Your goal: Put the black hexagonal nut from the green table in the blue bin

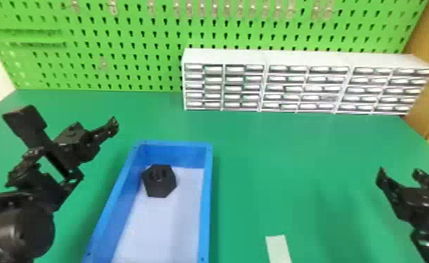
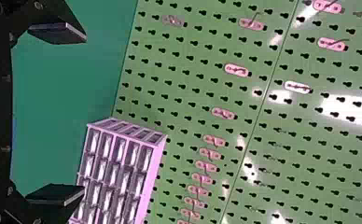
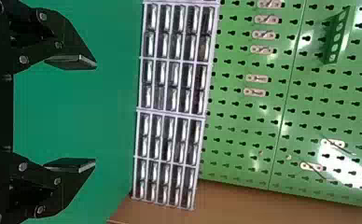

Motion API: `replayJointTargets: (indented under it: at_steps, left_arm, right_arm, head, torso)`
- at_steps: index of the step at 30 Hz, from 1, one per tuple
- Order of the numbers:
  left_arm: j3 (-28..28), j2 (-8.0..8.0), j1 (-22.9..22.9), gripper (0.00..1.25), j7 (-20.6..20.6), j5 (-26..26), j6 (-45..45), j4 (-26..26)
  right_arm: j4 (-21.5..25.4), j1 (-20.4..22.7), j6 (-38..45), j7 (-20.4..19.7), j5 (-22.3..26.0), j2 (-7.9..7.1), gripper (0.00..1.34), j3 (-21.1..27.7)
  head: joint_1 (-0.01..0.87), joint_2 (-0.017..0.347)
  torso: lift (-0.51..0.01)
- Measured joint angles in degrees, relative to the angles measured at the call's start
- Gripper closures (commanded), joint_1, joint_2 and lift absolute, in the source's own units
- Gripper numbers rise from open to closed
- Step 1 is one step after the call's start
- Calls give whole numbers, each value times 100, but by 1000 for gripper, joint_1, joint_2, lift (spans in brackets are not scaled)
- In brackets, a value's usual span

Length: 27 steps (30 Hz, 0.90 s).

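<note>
And there it is, the black hexagonal nut (image 1: 159,180) inside the blue bin (image 1: 208,196), sitting lower than my left tool (image 2: 84,113) and off to its right, near the bin's far end. That left tool is spread wide with nothing between its fingers. My right tool (image 3: 94,113) is part open and empty too, over the green counter (image 1: 276,147), with the bin well apart to its left. So I'd call this one finished; all I'd want now is both arms kept clear of the rim.

If I did need another grip, I judge the nut stiff and fairly light, not fragile, perhaps a touch slick on its smooth faces. I'd go down from above and pinch two opposite flats, never the corners, where it could twist out. The close side wall could crowd a finger, so I'd come in slowly.
</note>
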<state>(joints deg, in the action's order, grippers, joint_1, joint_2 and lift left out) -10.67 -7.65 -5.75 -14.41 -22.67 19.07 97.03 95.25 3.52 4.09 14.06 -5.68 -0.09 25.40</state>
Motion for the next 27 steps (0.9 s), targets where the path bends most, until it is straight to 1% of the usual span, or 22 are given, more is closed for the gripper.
replayJointTargets:
  at_steps: [7,15,19,21,23,26,27]
  left_arm:
    - [-4,0,20,144,0,-12,-7,0]
    - [-41,0,22,144,0,-21,-8,0]
    - [-72,0,16,144,0,-16,-16,0]
    - [-89,0,9,144,0,-9,-24,0]
    - [-103,0,7,144,0,-2,-28,0]
    - [-117,0,4,144,0,9,-34,0]
    - [-121,0,3,144,0,12,-34,0]
  right_arm:
    - [3,-38,76,1,8,0,516,-147]
    - [3,-93,122,6,82,0,506,-171]
    - [-2,-131,351,54,430,0,483,-158]
    - [-26,-157,542,195,710,-17,475,-163]
    - [-57,-193,724,410,954,-94,473,-167]
    - [-98,-268,1061,753,1286,-323,472,-170]
    - [-106,-296,1188,847,1388,-420,473,-172]
  head:
    - [666,32]
    - [666,32]
    - [666,32]
    - [666,32]
    - [666,32]
    - [666,32]
    - [666,32]
  torso:
    - [-100]
    - [-100]
    - [-100]
    - [-100]
    - [-100]
    - [-100]
    - [-100]
